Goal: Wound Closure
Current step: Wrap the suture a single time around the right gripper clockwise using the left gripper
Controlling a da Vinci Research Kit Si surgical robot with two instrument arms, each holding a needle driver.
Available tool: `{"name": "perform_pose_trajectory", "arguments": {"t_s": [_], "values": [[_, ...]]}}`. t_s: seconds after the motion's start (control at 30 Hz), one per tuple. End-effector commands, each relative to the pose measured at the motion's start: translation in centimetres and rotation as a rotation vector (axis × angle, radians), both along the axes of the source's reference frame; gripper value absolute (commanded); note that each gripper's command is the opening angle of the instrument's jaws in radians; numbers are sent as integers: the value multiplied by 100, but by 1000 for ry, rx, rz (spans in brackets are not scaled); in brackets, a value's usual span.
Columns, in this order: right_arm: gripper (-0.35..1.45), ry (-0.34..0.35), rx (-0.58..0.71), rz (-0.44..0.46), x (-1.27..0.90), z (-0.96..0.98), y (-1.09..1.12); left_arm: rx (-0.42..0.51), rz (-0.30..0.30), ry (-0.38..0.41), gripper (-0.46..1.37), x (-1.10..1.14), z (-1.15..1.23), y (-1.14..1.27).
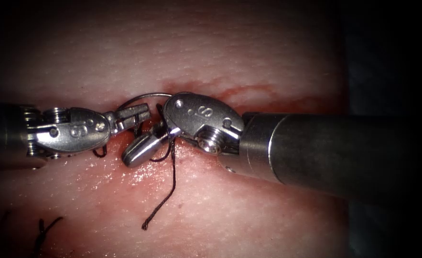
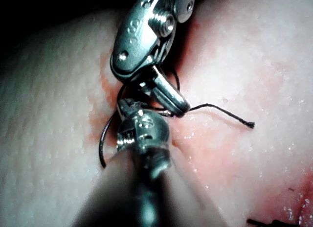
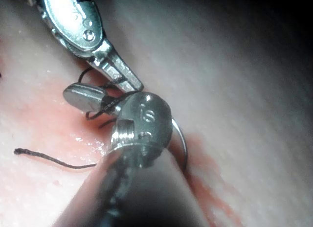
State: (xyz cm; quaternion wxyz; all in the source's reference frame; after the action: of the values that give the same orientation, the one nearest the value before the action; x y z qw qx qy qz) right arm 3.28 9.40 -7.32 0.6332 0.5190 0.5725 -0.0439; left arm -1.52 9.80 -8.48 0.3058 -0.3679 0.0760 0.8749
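The tissue [image 1: 249,43] is pale, pebbled skin, wet and shiny below the cut [image 1: 268,98]. The cut runs across it as a reddish seam. Beyond the tissue's right edge there is only darkness, and nothing of the counter can be made out.

Well below the cut's left end, cut ends [image 1: 43,229] of dark thread stick up from the tissue. The left end effector [image 1: 134,114] reaches in along the cut from the left. It is clenched on the thread. Near that grip the needle arches up and over the cut, clear of the tissue where it can be seen. Its far end passes behind the right tool's wrist, so I cannot tell whether that end is in the tissue. In the left wrist view the needle [image 2: 102,144] curves away from the left end effector [image 2: 127,107] over bare skin.

The right end effector [image 1: 136,152] lies just below the cut, tip pointing down and left, near the left one. It is clenched. The thread [image 1: 172,177] is tangled round it, then trails down across the wet skin away from the cut to a frayed free end. The right wrist view shows the same tangle of thread [image 3: 105,107] at the right end effector [image 3: 80,96].

Fluid [image 1: 287,102], red, stains the cut rightward and pools thinly just below it.
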Motion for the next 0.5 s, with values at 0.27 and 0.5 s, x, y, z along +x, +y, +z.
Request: {"name": "perform_pose_trajectory", "arguments": {"t_s": [0.27,0.5], "values": [[40,0,-12,-114,-4,-2,-13,6,14,-7,-35,0,0,1],[76,-13,-49,-168,-7,-9,-21,6,17,-8,-35,-1,0,0]]}}
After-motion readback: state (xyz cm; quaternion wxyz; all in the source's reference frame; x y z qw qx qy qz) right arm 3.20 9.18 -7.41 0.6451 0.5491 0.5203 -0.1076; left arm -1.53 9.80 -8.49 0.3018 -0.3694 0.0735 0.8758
